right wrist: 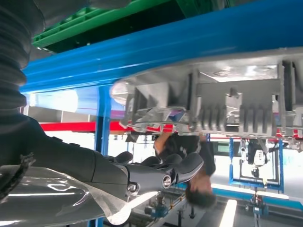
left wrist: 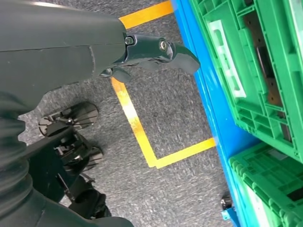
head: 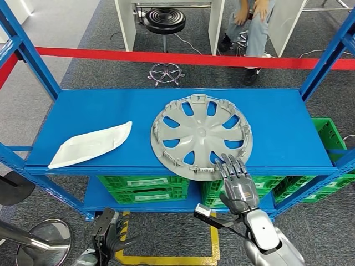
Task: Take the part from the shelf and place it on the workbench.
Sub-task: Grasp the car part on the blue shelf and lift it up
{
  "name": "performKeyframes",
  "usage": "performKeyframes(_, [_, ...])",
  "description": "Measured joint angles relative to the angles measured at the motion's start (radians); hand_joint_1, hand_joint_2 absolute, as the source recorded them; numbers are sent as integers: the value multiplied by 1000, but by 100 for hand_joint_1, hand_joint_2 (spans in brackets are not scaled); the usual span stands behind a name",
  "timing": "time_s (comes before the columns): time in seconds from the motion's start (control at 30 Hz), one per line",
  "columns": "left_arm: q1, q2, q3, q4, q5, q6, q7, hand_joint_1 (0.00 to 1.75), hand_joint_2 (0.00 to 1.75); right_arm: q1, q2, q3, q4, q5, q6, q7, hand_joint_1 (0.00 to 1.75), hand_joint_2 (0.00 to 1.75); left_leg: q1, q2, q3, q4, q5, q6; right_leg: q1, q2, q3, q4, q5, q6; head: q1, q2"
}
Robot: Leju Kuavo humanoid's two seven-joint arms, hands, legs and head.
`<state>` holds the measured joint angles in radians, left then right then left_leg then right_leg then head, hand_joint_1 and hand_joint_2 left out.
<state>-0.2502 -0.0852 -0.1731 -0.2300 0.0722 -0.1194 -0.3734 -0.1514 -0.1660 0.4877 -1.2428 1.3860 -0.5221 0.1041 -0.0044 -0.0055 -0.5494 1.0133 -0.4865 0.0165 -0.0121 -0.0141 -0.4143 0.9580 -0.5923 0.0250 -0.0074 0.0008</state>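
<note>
**Right hand at the front edge of the hubcap on the shelf**

We face a blue metal shelf (head: pixel 272 127) standing on grey carpet, with a red barrier tape (head: pixel 188 58) stretched across the upper part of the head view. Behind the tape we see a black stool (head: pixel 164 21) and a seated person (head: pixel 251 27) at the top right of the frame. Green crates (head: pixel 144 188) sit on the lower level of the shelf, and yellow floor tape (head: pixel 167 259) runs along the bottom centre.

The part, a grey hubcap (head: pixel 201 136), lies flat at the centre of the top level, its near rim reaching the front edge of the shelf. A white plastic sheet (head: pixel 90 145) lies well apart from it, at the centre left.

Our right hand (head: pixel 236 183) is raised at the lower right of centre, fingers extended and slightly apart, fingertips (head: pixel 229 162) over the near rim of the hubcap. We cannot tell whether they touch it. In the right wrist view the rim's underside appears just beyond the hand (right wrist: pixel 161 172), which holds nothing.

Our left hand (head: pixel 113 233) hangs low at the bottom left, near the floor, fingers loosely apart and empty.
</note>
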Motion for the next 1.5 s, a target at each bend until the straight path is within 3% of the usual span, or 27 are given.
performKeyframes(0.6, [-8,-18,-13,0,-38,-21,16,0,175,-173,81,54,194,-71,-2,-26,0,175,0,0,0,0,0,0,0,0,0,0,0,0,0,0])
performKeyframes(0.63, [-9,-18,-14,0,-40,-21,16,0,175,-177,86,57,200,-77,-2,-28,18,175,0,0,0,0,0,0,0,0,0,0,0,0,0,0])
performKeyframes(0.73, [-10,-19,-16,0,-44,-23,16,0,175,-187,95,68,216,-95,-2,-30,149,175,0,0,0,0,0,0,0,0,0,0,0,0,0,0])
performKeyframes(0.77, [-10,-20,-16,0,-45,-23,16,0,175,-189,98,71,222,-100,-2,-31,175,175,0,0,0,0,0,0,0,0,0,0,0,0,0,0])
performKeyframes(1.5, [-10,-24,-16,0,-49,-22,10,0,175,-163,104,79,253,-103,-82,-13,175,175,0,-1,0,0,0,0,0,-2,0,0,0,0,0,0])
